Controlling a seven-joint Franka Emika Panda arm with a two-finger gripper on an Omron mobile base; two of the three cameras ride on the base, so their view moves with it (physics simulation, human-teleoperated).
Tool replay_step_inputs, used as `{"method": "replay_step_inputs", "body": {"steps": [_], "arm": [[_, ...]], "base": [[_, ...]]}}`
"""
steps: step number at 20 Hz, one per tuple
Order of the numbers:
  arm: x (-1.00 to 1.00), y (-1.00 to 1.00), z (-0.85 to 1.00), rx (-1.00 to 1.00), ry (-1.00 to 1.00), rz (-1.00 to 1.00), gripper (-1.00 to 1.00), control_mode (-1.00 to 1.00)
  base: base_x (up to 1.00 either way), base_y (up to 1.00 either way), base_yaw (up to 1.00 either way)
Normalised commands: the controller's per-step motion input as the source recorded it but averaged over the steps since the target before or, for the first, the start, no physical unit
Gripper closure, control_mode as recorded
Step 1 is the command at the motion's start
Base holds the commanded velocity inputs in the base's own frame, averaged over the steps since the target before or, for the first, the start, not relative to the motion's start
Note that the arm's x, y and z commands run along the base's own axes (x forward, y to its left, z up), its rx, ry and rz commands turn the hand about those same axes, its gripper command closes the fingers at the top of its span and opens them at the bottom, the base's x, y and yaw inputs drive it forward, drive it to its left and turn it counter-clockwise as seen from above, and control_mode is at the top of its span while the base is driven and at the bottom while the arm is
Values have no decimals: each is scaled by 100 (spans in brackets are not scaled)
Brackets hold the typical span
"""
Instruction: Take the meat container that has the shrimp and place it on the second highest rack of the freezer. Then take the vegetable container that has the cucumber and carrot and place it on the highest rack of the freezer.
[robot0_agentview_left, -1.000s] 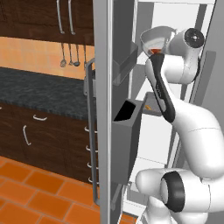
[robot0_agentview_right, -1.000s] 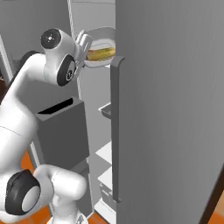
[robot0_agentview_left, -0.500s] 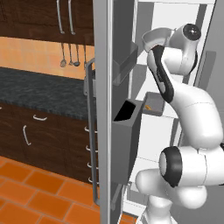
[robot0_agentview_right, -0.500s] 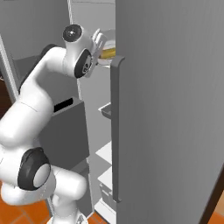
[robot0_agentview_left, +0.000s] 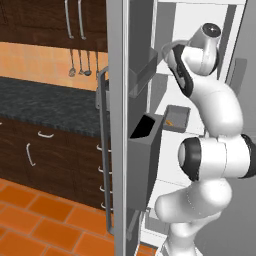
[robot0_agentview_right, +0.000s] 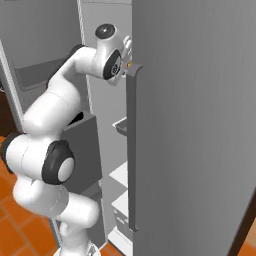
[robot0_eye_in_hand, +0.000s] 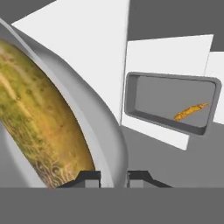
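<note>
Gripper (robot0_eye_in_hand: 113, 176): the bowl's rim is pinched between the two finger tips, one inside the wall and one outside.
Bowl (robot0_eye_in_hand: 94, 118): grey, held high inside the freezer's white interior; seen close in the hand view.
Cucumber (robot0_eye_in_hand: 39, 127): yellowish-green, lying in the bowl against its wall.
Tray (robot0_eye_in_hand: 171, 102): grey, rectangular, set on a white shelf (robot0_eye_in_hand: 164, 54) lower in the freezer, well apart from the bowl.
Shrimp (robot0_eye_in_hand: 190, 111): small orange piece lying in the tray, towards one end.
Freezer (robot0_agentview_right: 200, 110): the door is swung open, its grey bins (robot0_agentview_left: 146, 145) seen beside the arm.
</note>
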Motion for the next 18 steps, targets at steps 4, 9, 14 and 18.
{"method": "replay_step_inputs", "body": {"steps": [4,9,14,18], "arm": [[69,-25,-36,-3,8,0,100,-100],[71,-30,-24,-3,3,0,100,-100],[52,-32,-12,-1,1,0,100,-100],[10,-8,-34,-3,0,-2,100,-100]], "base": [[0,0,0],[0,0,0],[0,0,0],[0,0,0]]}}
